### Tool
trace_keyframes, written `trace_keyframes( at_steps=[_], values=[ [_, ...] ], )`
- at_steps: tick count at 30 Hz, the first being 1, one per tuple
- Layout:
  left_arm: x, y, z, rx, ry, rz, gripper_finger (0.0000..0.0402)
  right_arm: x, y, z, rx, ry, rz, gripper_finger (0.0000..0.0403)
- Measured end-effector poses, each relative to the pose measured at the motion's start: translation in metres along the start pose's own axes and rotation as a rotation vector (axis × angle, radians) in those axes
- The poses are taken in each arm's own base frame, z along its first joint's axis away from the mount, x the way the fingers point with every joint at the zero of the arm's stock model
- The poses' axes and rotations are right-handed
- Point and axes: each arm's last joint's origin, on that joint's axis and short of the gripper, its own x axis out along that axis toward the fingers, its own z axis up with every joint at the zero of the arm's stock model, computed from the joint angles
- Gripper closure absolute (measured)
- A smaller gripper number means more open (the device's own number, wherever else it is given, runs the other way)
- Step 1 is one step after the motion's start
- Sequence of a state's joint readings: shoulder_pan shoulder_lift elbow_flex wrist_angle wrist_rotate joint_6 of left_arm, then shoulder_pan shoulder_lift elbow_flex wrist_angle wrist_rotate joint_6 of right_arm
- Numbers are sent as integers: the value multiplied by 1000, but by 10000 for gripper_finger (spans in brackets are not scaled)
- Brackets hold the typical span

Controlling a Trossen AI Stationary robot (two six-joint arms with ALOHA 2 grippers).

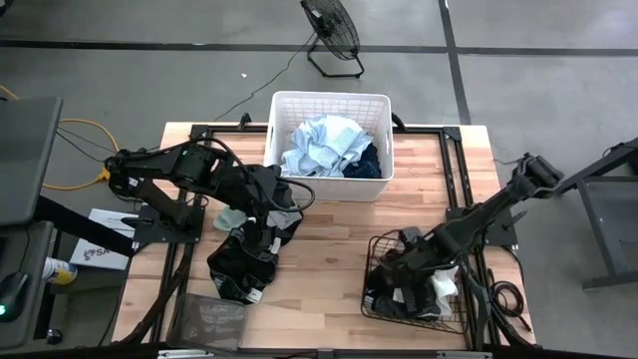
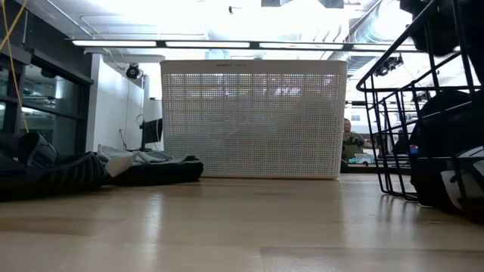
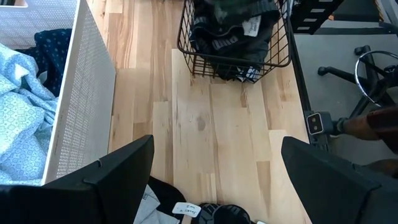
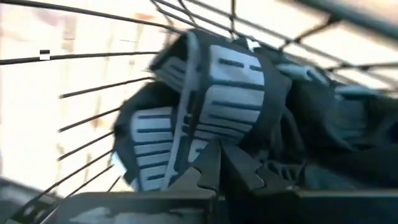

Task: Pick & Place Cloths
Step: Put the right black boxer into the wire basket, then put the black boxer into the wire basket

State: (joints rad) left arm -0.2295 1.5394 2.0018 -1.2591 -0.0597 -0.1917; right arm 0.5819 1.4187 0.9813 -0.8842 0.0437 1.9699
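Note:
The white laundry basket [image 1: 331, 105] at the table's far middle holds light blue cloths [image 1: 321, 145] and a dark navy one [image 3: 53, 46]. Black cloths [image 1: 244, 261] lie heaped on the table's left part, with a sage green piece [image 1: 231, 217] at their far edge. My left gripper [image 3: 214, 180] hangs open above the wood beside that heap, nothing between its fingers. The black wire basket [image 1: 371, 261] at the near right holds black cloths with white-grey stripes [image 4: 211, 93]. My right gripper [image 4: 217, 165] is shut, pointing down inside it just over the striped cloth. My right gripper's shut fingertips [image 4: 208, 162] stand right at the black, grey-striped cloth [image 4: 186, 124] in the wire basket, coming from above. I cannot tell whether they touch it or have any of it between them.
A grey folded piece [image 1: 209, 321] lies at the table's near left edge. Bare wood [image 1: 329, 259] stretches between the cloth heap and the wire basket. The wire basket's bars [image 2: 393, 113] rise around my right gripper. A floor fan [image 1: 331, 30] stands beyond the table.

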Motion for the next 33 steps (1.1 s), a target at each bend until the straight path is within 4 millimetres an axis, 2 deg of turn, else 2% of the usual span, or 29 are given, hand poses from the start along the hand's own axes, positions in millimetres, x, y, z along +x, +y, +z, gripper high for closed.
trace_keyframes(
  at_steps=[7,14,18,21,26,33],
  values=[
    [0,0,0,0,0,0,55,-32,-9,5,-86,-38,142,378],
    [0,1,-4,-59,41,15,55,-57,-18,10,-210,-61,258,287],
    [-1,4,-12,-142,115,76,55,-67,-22,13,-318,-103,308,234],
    [-1,6,-19,-222,169,149,55,-75,-25,15,-382,-121,339,211],
    [3,11,-27,-366,196,308,55,-89,-33,20,-476,-140,403,205],
    [38,12,-52,-524,272,469,55,-112,-48,29,-593,-211,501,214]
  ],
)
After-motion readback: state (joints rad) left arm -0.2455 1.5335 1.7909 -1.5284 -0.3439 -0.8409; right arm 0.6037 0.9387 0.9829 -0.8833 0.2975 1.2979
